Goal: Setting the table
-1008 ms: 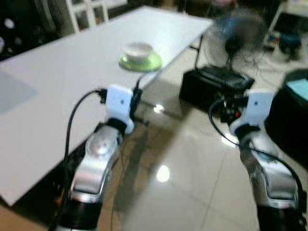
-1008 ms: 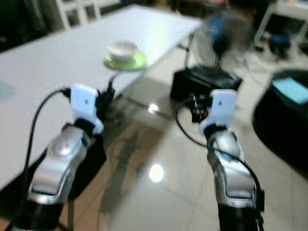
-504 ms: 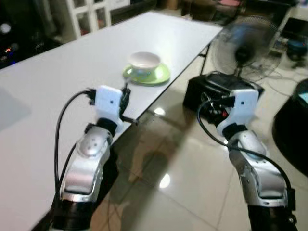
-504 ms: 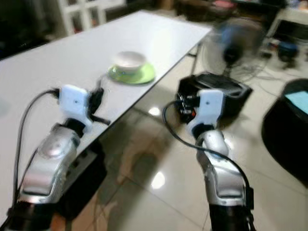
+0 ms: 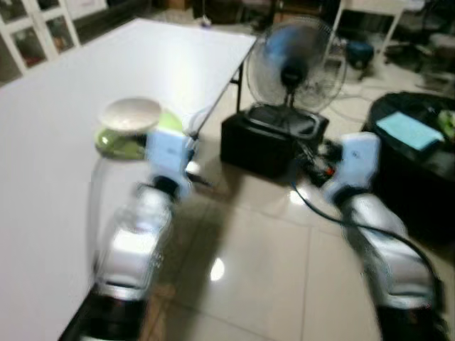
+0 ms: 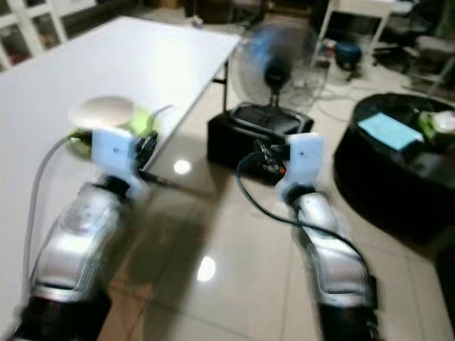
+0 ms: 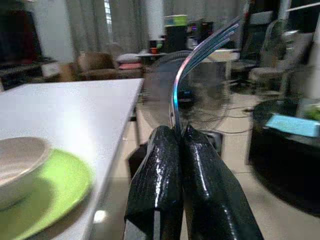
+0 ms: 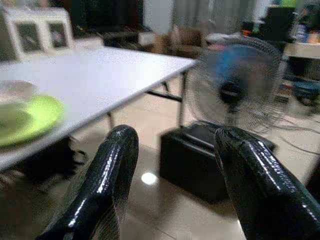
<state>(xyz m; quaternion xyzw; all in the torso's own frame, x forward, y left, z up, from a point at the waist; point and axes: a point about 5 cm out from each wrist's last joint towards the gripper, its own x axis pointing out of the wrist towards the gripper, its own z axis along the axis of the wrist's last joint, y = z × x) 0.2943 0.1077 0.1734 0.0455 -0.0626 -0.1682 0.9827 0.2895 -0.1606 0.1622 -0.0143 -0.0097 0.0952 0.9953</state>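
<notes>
Near the counter [image 5: 64,185] edge, blurred bowl [image 5: 130,114] on green plate [image 5: 117,142], left gripper [image 7: 175,150] jaws clenched on thin utensils [image 7: 192,60], right gripper [image 8: 172,150] jaws released over open floor [image 6: 234,249], fan [image 5: 295,60] beyond.

A white bowl [image 5: 130,114] sits upright on a lime-green plate [image 5: 117,142], which lies flat on the white table [image 5: 64,92] near the table's long edge beside the tiled floor. The bowl is shallow and round, its rim level, resting toward the plate's middle. A thin, curved silvery strip [image 7: 197,60], iridescent along its length, rises from between the closed fingers [image 7: 160,185] of the left gripper [image 7: 180,137].
</notes>
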